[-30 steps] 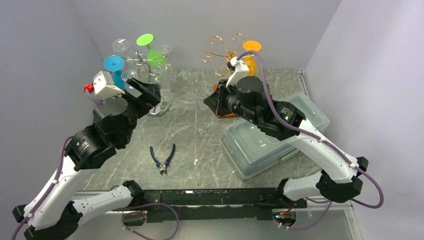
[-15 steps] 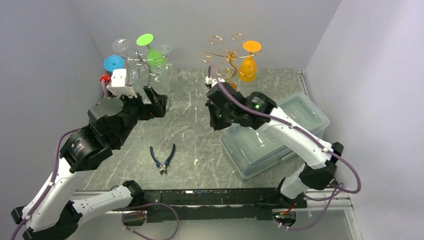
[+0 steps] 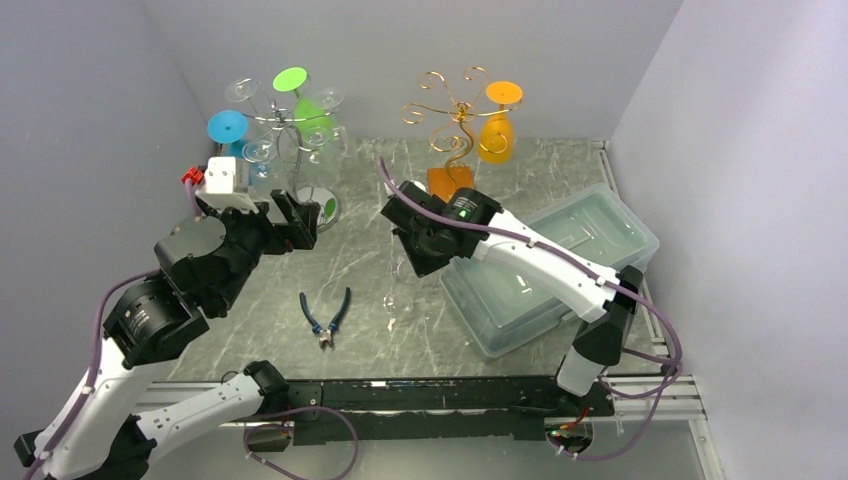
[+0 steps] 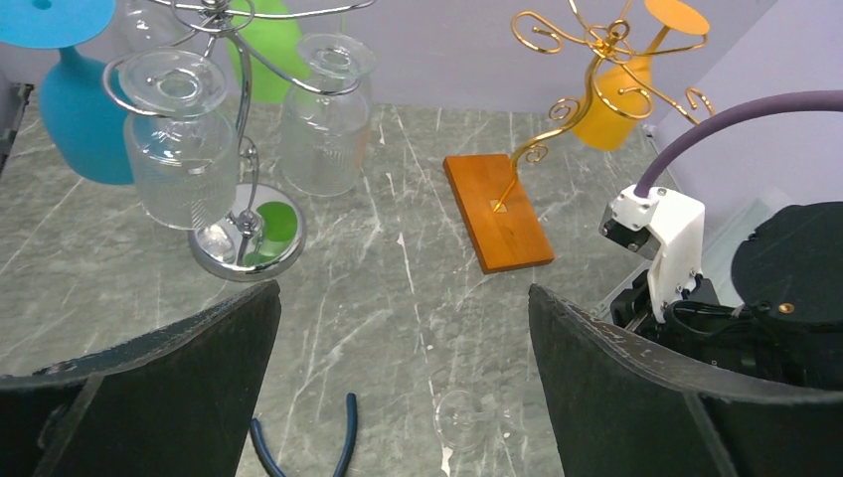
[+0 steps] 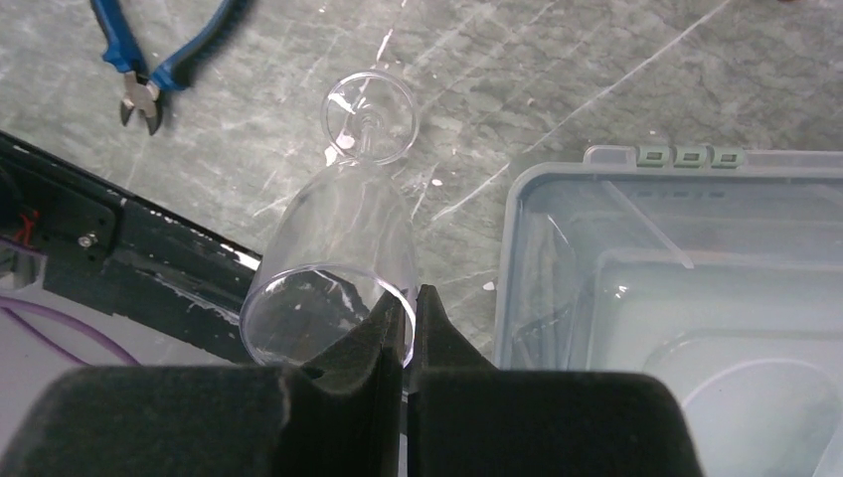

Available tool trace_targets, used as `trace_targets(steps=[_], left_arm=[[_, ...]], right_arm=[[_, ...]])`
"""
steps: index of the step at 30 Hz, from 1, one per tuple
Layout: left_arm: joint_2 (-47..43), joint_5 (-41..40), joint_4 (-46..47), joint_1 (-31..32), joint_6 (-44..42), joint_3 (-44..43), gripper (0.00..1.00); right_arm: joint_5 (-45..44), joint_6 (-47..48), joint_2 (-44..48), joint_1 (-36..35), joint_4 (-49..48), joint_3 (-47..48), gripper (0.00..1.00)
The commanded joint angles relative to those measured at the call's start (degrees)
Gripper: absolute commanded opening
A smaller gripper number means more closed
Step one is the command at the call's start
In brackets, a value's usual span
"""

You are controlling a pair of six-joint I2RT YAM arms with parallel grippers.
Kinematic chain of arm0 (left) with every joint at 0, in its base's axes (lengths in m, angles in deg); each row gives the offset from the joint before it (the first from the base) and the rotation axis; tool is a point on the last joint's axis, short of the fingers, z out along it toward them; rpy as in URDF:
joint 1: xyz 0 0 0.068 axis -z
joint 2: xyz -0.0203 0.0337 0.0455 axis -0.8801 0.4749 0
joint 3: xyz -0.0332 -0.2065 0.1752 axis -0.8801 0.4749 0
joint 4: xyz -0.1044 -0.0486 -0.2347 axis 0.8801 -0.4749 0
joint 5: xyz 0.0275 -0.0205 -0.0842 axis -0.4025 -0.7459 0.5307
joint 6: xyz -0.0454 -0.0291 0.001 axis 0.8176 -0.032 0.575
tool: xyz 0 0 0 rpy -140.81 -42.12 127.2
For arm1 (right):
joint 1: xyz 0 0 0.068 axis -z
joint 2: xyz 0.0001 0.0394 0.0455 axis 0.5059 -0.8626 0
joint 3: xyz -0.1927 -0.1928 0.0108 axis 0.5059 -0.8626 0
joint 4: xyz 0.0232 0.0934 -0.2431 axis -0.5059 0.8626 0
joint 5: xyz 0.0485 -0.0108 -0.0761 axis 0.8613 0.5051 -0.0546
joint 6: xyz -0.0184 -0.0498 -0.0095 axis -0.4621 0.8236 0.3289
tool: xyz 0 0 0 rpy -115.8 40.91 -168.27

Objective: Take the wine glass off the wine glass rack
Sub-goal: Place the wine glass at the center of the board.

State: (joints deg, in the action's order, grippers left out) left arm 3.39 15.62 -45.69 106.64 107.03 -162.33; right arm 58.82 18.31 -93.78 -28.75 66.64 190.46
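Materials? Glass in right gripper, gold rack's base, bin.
Wine glass: clear, glossy; glass or clear plastic, can't tell. Rack base: looks like wood, orange-brown slab, low sheen. Bin: frosted translucent plastic, moulded lid clips.

wine glass [image 5: 343,234], rim pinched by claw [image 5: 410,310]

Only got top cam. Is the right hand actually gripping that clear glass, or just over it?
Observer: Gripping. Right wrist shows the right hand shut on the glass at its rim.
Operator: Other arm?
Observer: Left wrist shows the left hand open, nothing between its fingers.
Operator: What's hanging over there?
Observer: Left wrist shows two ribbed glasses bowl-down on the silver rack, beside a blue glass.
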Motion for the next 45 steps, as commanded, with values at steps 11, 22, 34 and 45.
trace_targets(steps=[11, 22, 34, 45], left_arm=[[-2.56, -4.03, 2.18, 0.17, -0.81, 3.65, 0.99], [-2.37, -4.90, 2.33, 0.18, -0.90, 4.35, 0.99], [-1.33, -5.53, 3.02, 0.18, -0.89, 4.71, 0.99], [0.17, -5.71, 3.30, 0.18, -0.63, 4.20, 0.99]], right_arm=[[-1.94, 1.57, -4.20, -0.37, 1.76, 0.97, 0.00], [-1.94, 1.33, -4.61, -0.37, 0.41, 3.07, 0.32], [-1.51, 0.00, -2.24, -0.41, -3.03, 2.29, 0.43], [-5.53, -0.79, 1.62, -0.37, -4.68, -0.30, 0.59]])
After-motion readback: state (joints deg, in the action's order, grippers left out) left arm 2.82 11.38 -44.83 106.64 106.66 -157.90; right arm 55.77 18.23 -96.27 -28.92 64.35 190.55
